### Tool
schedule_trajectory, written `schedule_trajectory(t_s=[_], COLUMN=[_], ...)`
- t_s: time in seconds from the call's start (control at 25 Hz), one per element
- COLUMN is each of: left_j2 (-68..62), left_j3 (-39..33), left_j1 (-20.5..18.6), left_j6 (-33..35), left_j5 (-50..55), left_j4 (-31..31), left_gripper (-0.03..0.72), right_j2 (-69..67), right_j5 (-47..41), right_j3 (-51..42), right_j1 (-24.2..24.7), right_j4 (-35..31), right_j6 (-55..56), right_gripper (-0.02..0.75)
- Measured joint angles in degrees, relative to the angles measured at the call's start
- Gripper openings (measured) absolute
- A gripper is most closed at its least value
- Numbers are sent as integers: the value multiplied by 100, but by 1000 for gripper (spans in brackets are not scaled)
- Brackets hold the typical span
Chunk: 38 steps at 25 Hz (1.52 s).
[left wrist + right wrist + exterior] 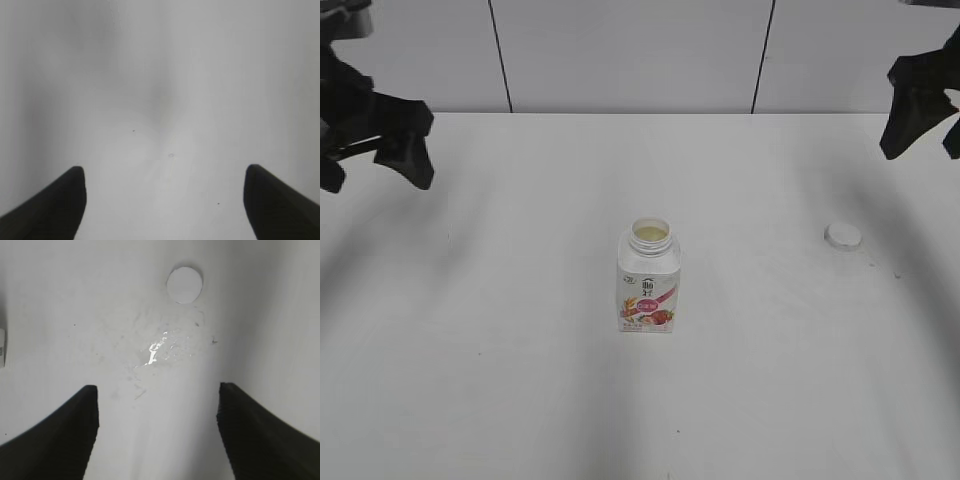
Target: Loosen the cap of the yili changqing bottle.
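Note:
The yili changqing bottle (648, 280) stands upright in the middle of the white table, its wide neck open with no cap on it. The white cap (843, 236) lies flat on the table to the bottle's right; it also shows in the right wrist view (184, 285). My left gripper (380, 140) hangs high at the far left, open and empty (165, 200). My right gripper (920, 105) hangs high at the far right, open and empty (157, 425), above the table near the cap. A sliver of the bottle (2, 347) shows at the right wrist view's left edge.
The white table (520, 350) carries only the bottle and cap. A white panelled wall (620, 50) with dark seams runs behind it. A shiny scuffed patch (165, 347) marks the table surface just below the cap.

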State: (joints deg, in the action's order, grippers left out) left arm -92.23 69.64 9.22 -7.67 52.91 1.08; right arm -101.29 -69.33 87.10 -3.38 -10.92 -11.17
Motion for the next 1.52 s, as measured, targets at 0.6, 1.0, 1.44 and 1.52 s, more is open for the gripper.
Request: schedule_trajectory(t_s=[0.6,1.0,1.44,1.52], left_j2=[2735,5264,7420,7732], left_j3=[-2083,-2969,-3062,-3082], left_j1=[-227,-227,-227,-227], left_j6=[81,103,223,306], left_j5=[39,638,1215,1217], left_j4=[111,107,118,118], left_gripper=[583,568,565,565], right_j2=[3001,5675,7995,8388], right_j5=[-17,-43,-50,-57], right_j3=[-1747,-3223,-4725,-4928], right_j1=[0,0,0,0], right_j4=[58,58,63,63], right_j6=[342,360,367,336], right_gripper=[580,580,580,580])
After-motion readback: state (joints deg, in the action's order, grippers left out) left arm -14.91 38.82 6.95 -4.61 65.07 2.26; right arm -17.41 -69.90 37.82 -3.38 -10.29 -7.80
